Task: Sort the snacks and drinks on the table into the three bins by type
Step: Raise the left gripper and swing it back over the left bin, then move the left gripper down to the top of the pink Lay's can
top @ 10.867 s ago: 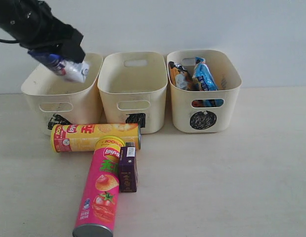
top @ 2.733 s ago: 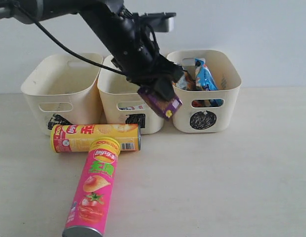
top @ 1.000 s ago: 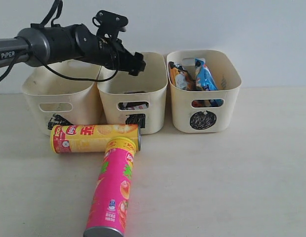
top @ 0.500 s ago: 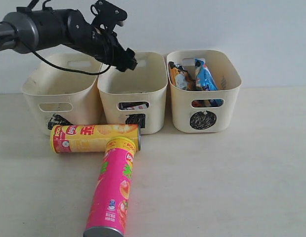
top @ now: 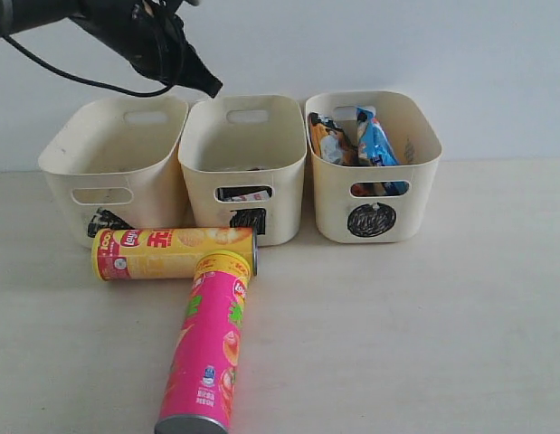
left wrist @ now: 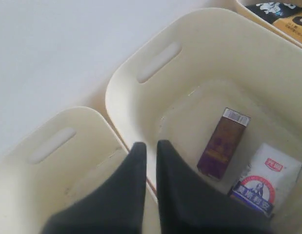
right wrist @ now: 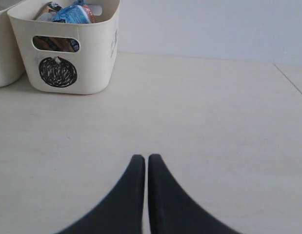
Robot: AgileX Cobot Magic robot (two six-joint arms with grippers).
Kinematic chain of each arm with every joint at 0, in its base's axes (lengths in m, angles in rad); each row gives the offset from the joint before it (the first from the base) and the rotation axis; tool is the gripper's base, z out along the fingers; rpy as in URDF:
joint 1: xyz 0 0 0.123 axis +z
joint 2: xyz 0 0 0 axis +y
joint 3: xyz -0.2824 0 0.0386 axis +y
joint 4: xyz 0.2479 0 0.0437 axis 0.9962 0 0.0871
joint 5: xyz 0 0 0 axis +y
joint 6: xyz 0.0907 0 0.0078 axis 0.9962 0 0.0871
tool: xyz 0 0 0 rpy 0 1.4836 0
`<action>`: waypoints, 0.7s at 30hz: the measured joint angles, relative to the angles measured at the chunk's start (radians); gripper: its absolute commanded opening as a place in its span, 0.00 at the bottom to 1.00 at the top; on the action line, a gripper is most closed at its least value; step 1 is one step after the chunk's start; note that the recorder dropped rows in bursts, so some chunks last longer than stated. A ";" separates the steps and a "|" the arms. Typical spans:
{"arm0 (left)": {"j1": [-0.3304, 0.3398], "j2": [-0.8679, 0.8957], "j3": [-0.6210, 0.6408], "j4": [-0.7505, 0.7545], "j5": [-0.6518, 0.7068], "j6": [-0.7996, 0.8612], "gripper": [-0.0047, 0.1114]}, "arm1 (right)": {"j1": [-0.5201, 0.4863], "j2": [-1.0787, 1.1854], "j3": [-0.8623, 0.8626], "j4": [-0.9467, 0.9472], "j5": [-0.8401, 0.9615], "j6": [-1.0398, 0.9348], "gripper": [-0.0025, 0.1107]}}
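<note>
1. The table [top: 424, 316] has two snacks on it, both on the left half of the exterior view.
2. Of the three bins, the left bin [top: 71, 163] shows nothing inside. The middle bin [top: 203, 154] holds the drinks and the right bin [top: 415, 172] holds bagged snacks.
3. The pink tube [top: 212, 344] lies flat. Its long axis runs from the bins toward the camera, and its far end touches the yellow tube [top: 171, 251].
4. The yellow tube lies crosswise, parallel to the bin fronts, just before the left and middle bins.
5. The left gripper [top: 207, 88] hangs high over the rim between the left and middle bins, fingers drawn together on nothing. Both tubes lie below and forward of it, so this arm looks the nearer.
6. The right gripper [right wrist: 147, 158] is well above bare table, fingers together and empty, with no tube in its view.
7. The purple carton [left wrist: 221, 144] and the white-and-blue carton [left wrist: 265, 180] lie side by side on the middle bin's floor.
</note>
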 measured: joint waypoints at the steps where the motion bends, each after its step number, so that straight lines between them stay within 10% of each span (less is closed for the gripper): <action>1: 0.000 -0.010 0.000 0.001 0.021 0.000 0.08 | 0.000 0.000 0.000 0.000 0.000 0.000 0.02; 21: 0.000 -0.381 0.401 -0.004 0.166 -0.158 0.08 | 0.000 0.000 0.000 0.000 0.000 0.000 0.02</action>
